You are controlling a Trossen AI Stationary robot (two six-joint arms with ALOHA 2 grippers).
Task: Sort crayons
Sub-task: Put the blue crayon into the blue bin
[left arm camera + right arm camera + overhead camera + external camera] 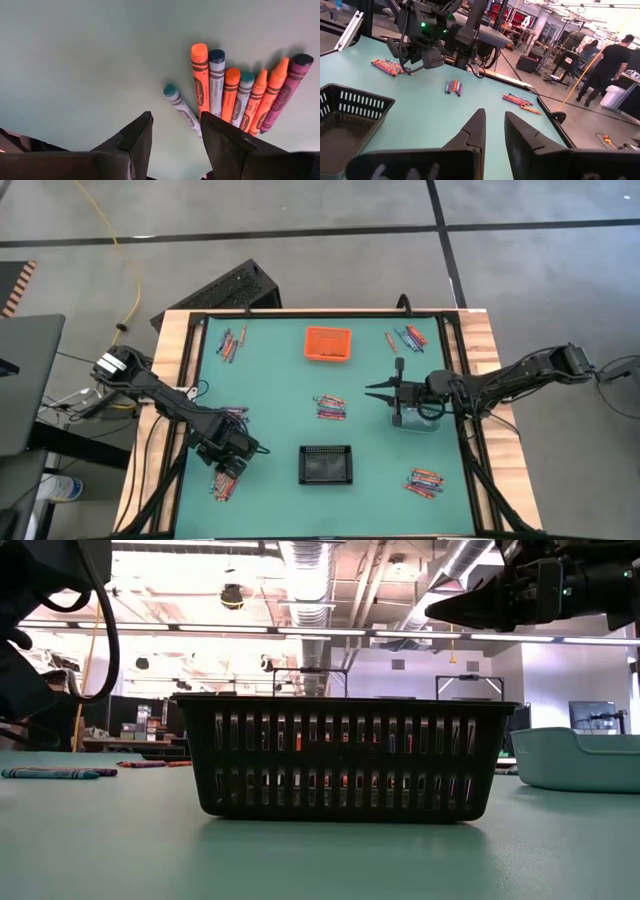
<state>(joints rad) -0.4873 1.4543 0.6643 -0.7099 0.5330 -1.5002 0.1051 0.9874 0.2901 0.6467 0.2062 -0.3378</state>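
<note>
Left gripper (175, 145) low over the mat, jaws spread and empty, crayons (235, 92) fanned side by side just ahead of the fingertips, the teal-tipped one nearest and lying partly between them. Light, stiff, waxy sticks in paper wraps: likely to roll, snap if squeezed hard. Best pinched across the wrapped middle, one at a time. Right gripper (382, 391) raised over the mat beside a pale bin (420, 421), jaws slightly parted, holding nothing.
</note>
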